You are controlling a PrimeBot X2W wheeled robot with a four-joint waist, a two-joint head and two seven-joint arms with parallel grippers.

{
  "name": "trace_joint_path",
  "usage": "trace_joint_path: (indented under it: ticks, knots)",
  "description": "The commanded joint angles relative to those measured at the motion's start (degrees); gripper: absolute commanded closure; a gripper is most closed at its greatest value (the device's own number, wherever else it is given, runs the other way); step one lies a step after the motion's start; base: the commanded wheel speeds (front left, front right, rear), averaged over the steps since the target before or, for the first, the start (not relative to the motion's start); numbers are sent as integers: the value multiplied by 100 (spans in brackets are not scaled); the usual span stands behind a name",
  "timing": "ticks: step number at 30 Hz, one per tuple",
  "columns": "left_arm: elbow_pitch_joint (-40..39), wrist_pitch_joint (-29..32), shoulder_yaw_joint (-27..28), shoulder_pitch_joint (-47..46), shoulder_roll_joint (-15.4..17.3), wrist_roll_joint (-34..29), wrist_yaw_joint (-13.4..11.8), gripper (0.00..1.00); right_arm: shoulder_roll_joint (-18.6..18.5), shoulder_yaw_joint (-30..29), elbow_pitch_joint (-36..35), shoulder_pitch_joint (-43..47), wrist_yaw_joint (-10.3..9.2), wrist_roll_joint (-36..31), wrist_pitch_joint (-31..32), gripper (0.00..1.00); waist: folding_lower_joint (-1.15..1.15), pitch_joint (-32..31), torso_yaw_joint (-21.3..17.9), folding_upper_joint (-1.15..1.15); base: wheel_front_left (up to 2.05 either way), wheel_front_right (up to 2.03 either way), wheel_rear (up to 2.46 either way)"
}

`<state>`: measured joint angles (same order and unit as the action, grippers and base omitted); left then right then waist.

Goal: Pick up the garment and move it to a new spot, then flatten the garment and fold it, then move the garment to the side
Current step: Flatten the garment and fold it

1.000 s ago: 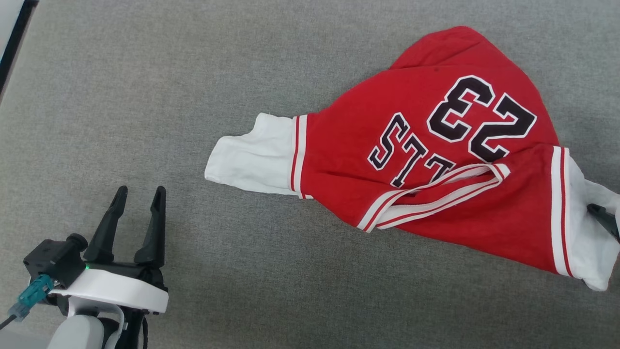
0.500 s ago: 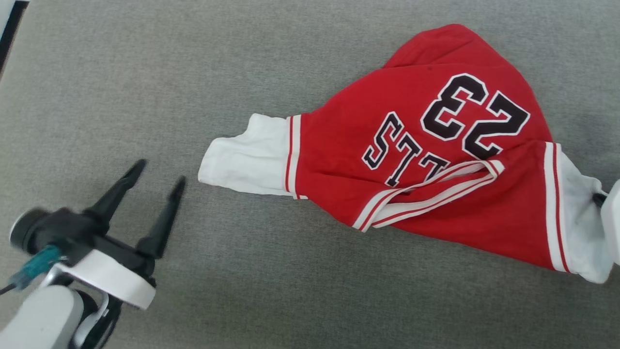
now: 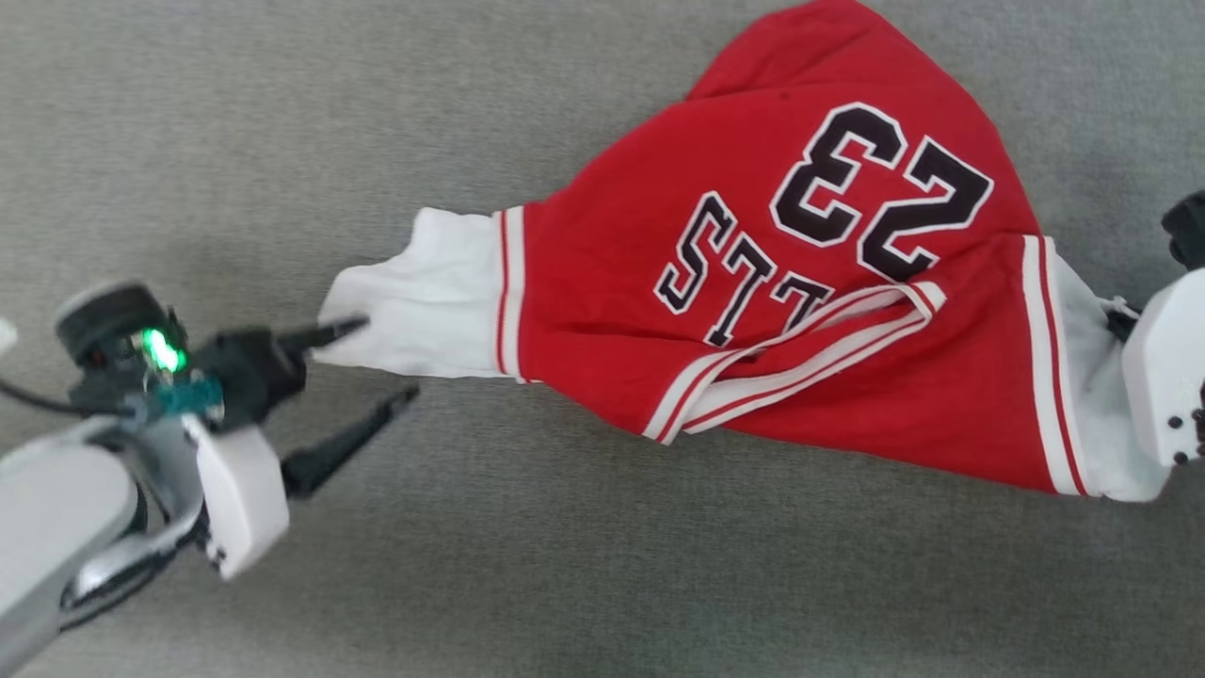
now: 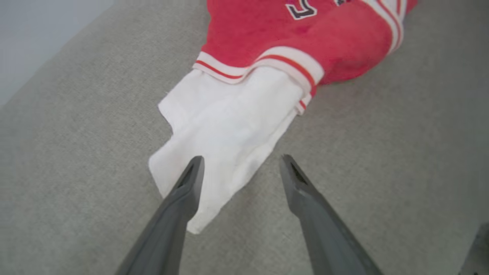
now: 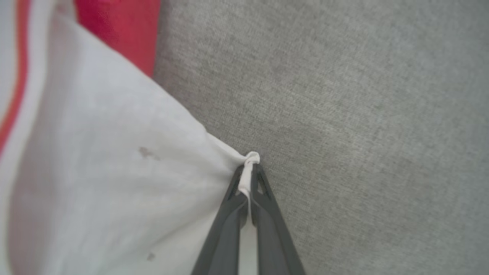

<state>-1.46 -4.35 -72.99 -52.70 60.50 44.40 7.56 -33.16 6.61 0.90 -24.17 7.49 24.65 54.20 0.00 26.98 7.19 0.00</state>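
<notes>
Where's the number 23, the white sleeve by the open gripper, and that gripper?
number 23 [image 3: 880,193]: head view, middle of the digits.
white sleeve [image 4: 225,130]: left wrist view, cloth's middle.
left gripper [image 3: 386,358]: head view, midway between fingertips.

Lighting's soft and even on all my feeds, plenty bright, with no glare off the grey fabric surface [image 3: 565,565]. Shadows are weak, just a thin dark fringe under the lower edge of the red jersey [image 3: 753,282] in the head view. The left gripper [image 3: 388,358] is smeared with motion blur there, and its green LED [image 3: 162,350] blooms. The left wrist view is mushy overall. The right wrist view is crisp around the right gripper [image 5: 249,170], but the white cloth goes hazy toward the left edge.
</notes>
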Motion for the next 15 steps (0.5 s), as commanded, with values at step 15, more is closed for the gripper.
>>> trace_joint_path:
  ticks: [15]
  knots:
    - [890,518,-58,134,-363,-83,-22,0,429,316,348,-164,-2,-119,-128,100,0,258,-275,0,0,0,0]
